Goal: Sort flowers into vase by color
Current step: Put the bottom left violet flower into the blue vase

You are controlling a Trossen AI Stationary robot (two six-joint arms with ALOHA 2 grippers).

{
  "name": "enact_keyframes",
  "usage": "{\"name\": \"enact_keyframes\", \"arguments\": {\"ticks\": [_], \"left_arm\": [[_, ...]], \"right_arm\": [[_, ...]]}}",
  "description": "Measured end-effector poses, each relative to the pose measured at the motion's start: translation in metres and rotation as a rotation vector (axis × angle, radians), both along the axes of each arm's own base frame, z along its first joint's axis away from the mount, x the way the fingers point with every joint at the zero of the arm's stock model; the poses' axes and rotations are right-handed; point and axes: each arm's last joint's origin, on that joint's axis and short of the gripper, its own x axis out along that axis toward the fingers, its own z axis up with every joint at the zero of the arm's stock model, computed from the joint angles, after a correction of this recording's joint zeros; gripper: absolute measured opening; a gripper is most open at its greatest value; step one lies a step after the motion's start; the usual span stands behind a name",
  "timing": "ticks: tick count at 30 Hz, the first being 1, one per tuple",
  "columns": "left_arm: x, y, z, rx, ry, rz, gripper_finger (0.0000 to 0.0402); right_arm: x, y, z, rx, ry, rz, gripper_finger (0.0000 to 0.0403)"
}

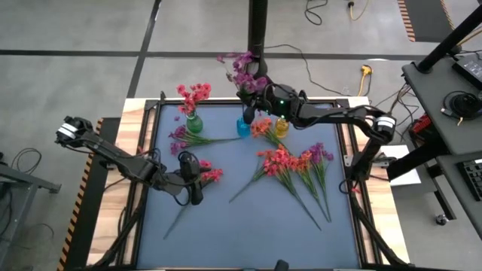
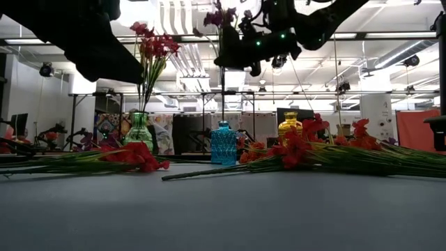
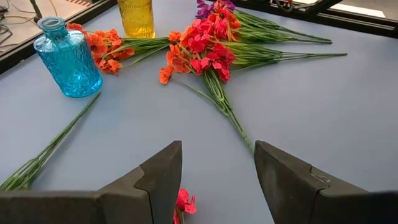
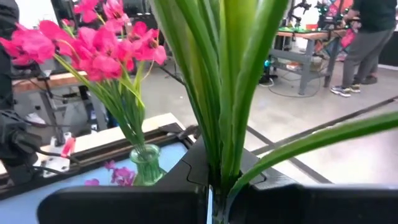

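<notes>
Purple sprig (image 1: 242, 69) is clamped in the right gripper (image 1: 260, 96) above the blue vase (image 1: 243, 127); next, lower its stems in. Left gripper (image 1: 191, 181) hovers open-jawed over a pink sprig (image 1: 210, 175).

left gripper (image 1: 193, 183) low, jaws apart, right gripper (image 1: 249, 106) raised

Robotics lab or workshop: bare concrete floor (image 1: 75, 30) with loose cables (image 1: 331, 9), ceiling strip lights (image 2: 390, 52), far workbenches (image 4: 305, 46), person (image 4: 367, 37) standing beyond, equipment cart (image 1: 452, 105) right of desk (image 1: 248, 218).
</notes>
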Motion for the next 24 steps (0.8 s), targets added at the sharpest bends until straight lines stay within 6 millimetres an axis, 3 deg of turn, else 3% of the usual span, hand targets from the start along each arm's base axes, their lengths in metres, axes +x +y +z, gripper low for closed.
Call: {"name": "enact_keyframes", "arguments": {"ticks": [24], "left_arm": [[-0.004,0.0,-0.005,-0.043,0.039,0.035,0.0185]], "right_arm": [[0.005,-0.003,-0.02,0.039,0.038,-0.005,0.0018]]}}
